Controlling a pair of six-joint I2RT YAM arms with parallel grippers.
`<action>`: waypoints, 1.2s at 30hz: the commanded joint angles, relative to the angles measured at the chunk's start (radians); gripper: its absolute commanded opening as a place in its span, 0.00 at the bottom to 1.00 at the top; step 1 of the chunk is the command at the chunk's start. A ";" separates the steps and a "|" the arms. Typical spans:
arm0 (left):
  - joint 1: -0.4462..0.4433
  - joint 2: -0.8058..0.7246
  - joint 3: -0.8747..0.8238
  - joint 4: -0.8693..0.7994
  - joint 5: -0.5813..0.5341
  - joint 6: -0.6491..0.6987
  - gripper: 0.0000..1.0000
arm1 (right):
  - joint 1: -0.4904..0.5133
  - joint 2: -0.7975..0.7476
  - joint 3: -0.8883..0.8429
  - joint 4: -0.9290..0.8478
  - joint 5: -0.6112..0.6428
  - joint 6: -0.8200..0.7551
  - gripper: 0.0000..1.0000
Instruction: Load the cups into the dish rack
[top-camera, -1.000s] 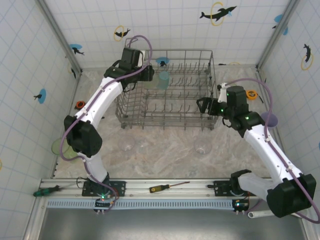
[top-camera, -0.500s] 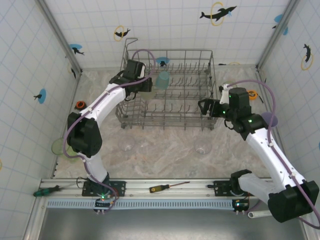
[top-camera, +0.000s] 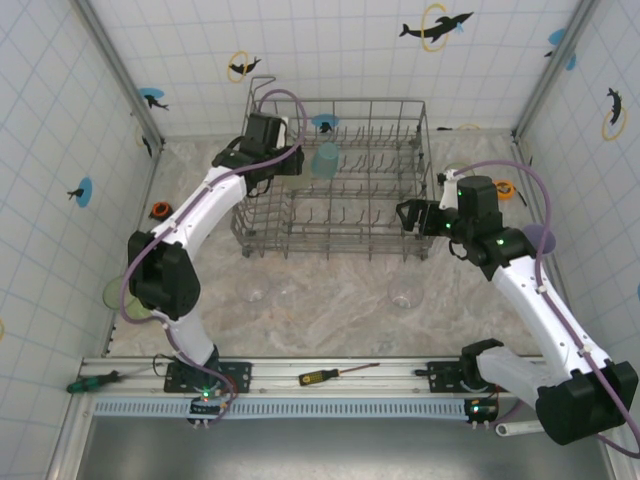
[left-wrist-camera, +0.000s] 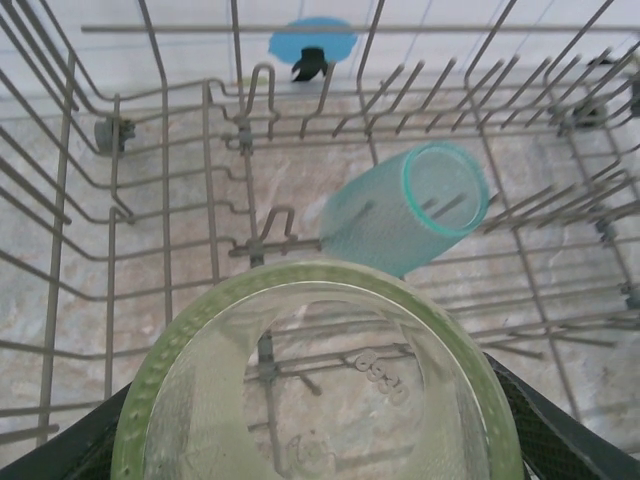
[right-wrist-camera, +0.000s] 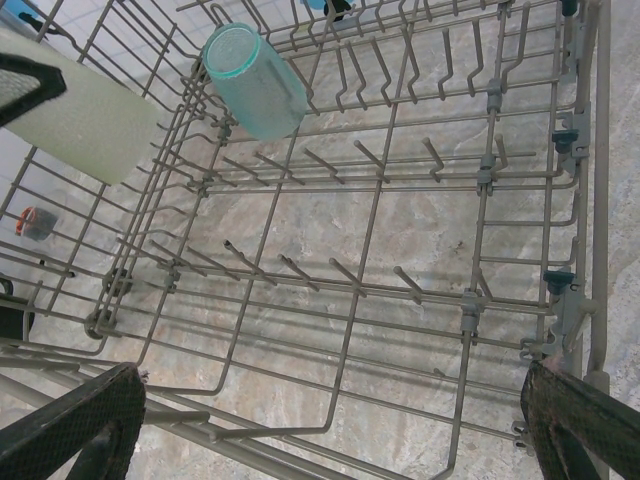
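Pale green cup (left-wrist-camera: 320, 395) hangs pinched in my left gripper (top-camera: 292, 160) over the dish rack (top-camera: 350, 245) to join the teal cup (left-wrist-camera: 400, 220); right gripper (top-camera: 408, 214) spread.

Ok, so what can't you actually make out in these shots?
- Left wrist view: the pale green cup covers the left fingers, so their contact is hidden.
- Top view: the right arm hides part of the lavender cup.
- Top view: the left arm hides part of another green cup.
- Top view: the clear glasses are too faint to count.
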 joint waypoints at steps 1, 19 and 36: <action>0.003 -0.021 0.014 0.046 0.038 -0.032 0.00 | 0.007 -0.003 0.023 -0.003 0.001 -0.006 1.00; -0.004 0.066 -0.115 0.187 0.015 -0.029 0.00 | 0.007 -0.011 -0.008 0.016 -0.012 0.004 1.00; -0.019 0.098 -0.197 0.261 -0.044 -0.032 0.23 | 0.009 -0.048 -0.073 0.035 -0.014 0.027 1.00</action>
